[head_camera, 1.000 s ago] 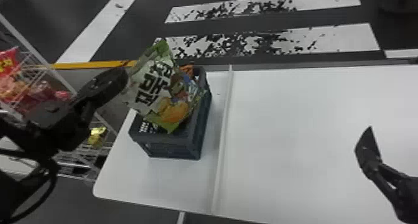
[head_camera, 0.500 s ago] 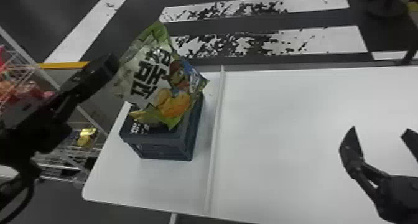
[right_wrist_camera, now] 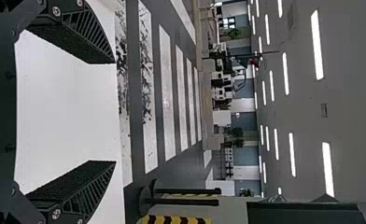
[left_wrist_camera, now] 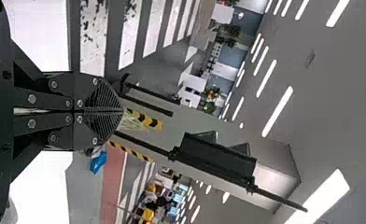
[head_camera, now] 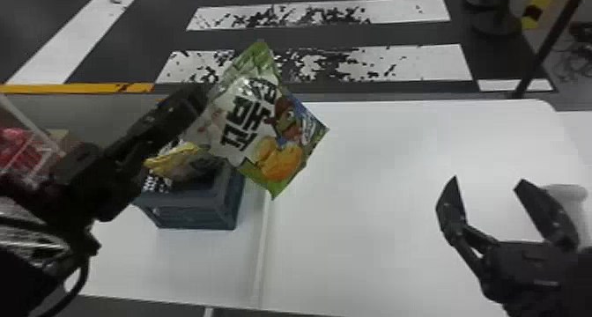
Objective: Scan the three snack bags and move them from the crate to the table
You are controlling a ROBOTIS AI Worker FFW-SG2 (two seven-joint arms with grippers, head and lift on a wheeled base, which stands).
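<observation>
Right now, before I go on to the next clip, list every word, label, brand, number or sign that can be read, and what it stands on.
Snack bag at the left gripper: large dark lettering, stylised and slanted; no reading I can quote with certainty.
Same bag, blue part: small pale lettering, too blurred to read.
Crate, left end: black-and-white marking, too blurred to tell whether it is print.
Elsewhere: nothing legible.
</observation>
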